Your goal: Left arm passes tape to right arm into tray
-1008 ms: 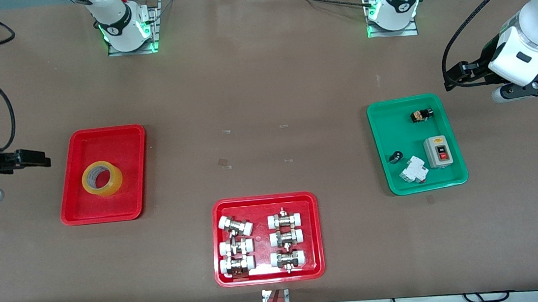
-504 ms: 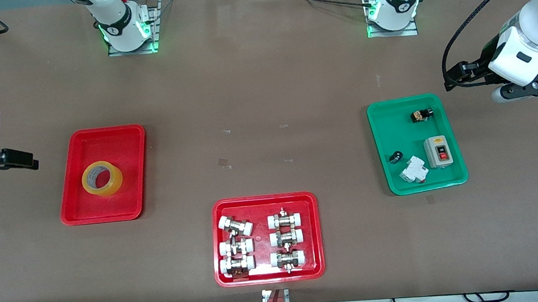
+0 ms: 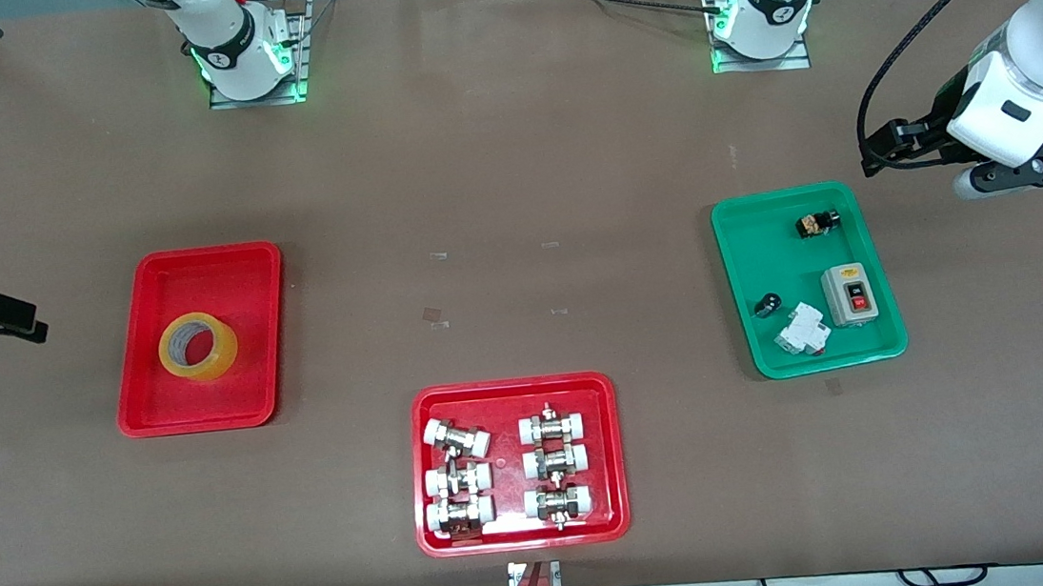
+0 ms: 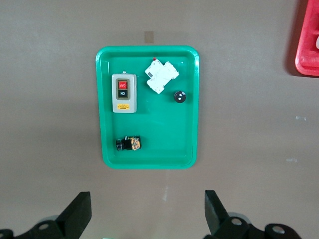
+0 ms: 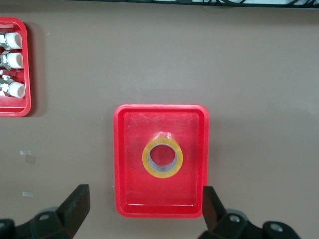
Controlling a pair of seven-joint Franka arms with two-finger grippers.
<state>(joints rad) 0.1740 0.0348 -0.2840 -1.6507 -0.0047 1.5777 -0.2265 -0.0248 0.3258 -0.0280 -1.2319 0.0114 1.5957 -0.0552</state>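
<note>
Already the tape (image 3: 198, 347) is lying flat in my plain red tray (image 3: 142, 406), toward my right arm's end of the table, so I'm judging the drop-off as done.

Front view: my right gripper (image 3: 3, 319) is pulling back toward the picture's edge, farther from the tray than it was a second ago, and most of that arm has left the view. It's carrying nothing. My left arm (image 3: 1028, 91) is waiting where it was, with my left gripper (image 3: 885, 146) up over bare table beside the green tray (image 3: 733, 258). Nothing else has shifted: the red tray of fittings (image 3: 609, 457) is sitting nearest the camera.

Left wrist view: I'm looking down on the green tray (image 4: 107, 149) with its switch box (image 4: 123, 93); my left fingers (image 4: 77, 214) are standing wide apart, empty.

Right wrist view: the tape (image 5: 162, 159) is sitting in the middle of the tray (image 5: 124, 201), well clear of my right fingers (image 5: 75, 204), which are spread wide and released.

I'm reading this as retreat after release; task looks essentially complete.
</note>
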